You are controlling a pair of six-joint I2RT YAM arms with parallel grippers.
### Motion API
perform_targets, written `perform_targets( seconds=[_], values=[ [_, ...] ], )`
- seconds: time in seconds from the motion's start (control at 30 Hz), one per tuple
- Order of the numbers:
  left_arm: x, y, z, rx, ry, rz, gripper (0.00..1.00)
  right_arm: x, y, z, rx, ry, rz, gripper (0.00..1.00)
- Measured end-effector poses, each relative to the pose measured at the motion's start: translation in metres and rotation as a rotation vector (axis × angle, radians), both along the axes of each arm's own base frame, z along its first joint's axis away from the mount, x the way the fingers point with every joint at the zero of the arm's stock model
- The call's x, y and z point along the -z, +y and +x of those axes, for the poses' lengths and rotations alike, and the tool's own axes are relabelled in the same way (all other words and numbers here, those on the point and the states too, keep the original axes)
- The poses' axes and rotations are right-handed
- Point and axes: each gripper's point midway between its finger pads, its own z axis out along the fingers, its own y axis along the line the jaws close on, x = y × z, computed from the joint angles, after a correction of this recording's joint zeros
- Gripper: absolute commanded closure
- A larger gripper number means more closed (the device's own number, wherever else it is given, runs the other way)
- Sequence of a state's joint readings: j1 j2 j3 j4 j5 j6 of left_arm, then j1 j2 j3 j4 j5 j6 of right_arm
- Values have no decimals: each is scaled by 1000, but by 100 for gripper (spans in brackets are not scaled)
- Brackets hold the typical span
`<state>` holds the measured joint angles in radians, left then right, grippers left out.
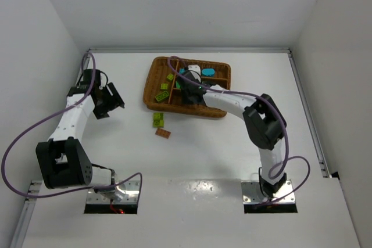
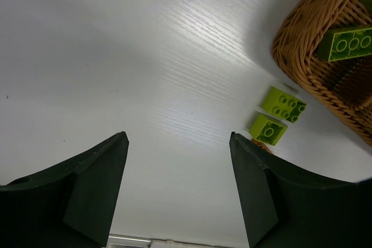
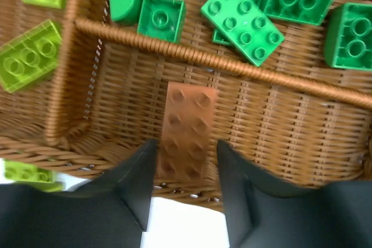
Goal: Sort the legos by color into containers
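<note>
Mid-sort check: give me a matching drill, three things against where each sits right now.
1. long brown-orange plastic brick, right wrist view
2. dark green plastic bricks
3. two yellow-green square bricks, left wrist view

A. on the white table beside the wicker tray
B. tray section past the woven divider
C. between the right gripper fingers

Pairs: 1-C, 2-B, 3-A.

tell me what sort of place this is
Probably a robotics lab test cell: white walls box in a white table, two robot arms are bolted at its near edge, and the right gripper is opening around a brown brick in a wicker tray of legos.
</note>
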<state>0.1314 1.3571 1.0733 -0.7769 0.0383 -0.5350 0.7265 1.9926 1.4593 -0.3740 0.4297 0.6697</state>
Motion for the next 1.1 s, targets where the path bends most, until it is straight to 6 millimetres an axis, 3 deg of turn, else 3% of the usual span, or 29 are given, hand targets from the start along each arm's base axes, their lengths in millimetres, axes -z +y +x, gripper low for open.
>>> perform_targets(
  seconds=[0.07,0.23,0.37,0.43,0.5,0.6,0.63,0.73,0.9,1.0,1.1],
  values=[
    [0,0,0,0,0,0,23,9,2,1,-7,17,-12,38],
    [-2,0,0,0,-6,1,23,6,-3,-5,-8,6,-28,39],
    [-2,0,0,1,-8,1,23,-12,-7,-39,-65,-13,-7,42],
    [-2,-1,0,3,-8,3,23,-21,8,-60,-157,-22,21,28],
    [-1,-2,-1,5,-5,3,23,-26,36,-83,-298,-21,46,17],
    [2,-3,-3,7,5,1,22,-16,72,-116,-496,2,50,16],
    [3,-3,-4,7,7,1,20,-4,86,-132,-567,23,36,16],
    [3,-3,-4,8,7,-1,16,28,101,-155,-680,76,-16,18],
    [5,-4,-5,9,9,-4,10,67,104,-155,-730,128,-89,22],
    [6,-4,-5,10,12,-8,10,75,108,-146,-728,115,-106,26],
    [5,-5,-5,13,11,-12,10,72,113,-137,-713,76,-108,31]
  ],
)
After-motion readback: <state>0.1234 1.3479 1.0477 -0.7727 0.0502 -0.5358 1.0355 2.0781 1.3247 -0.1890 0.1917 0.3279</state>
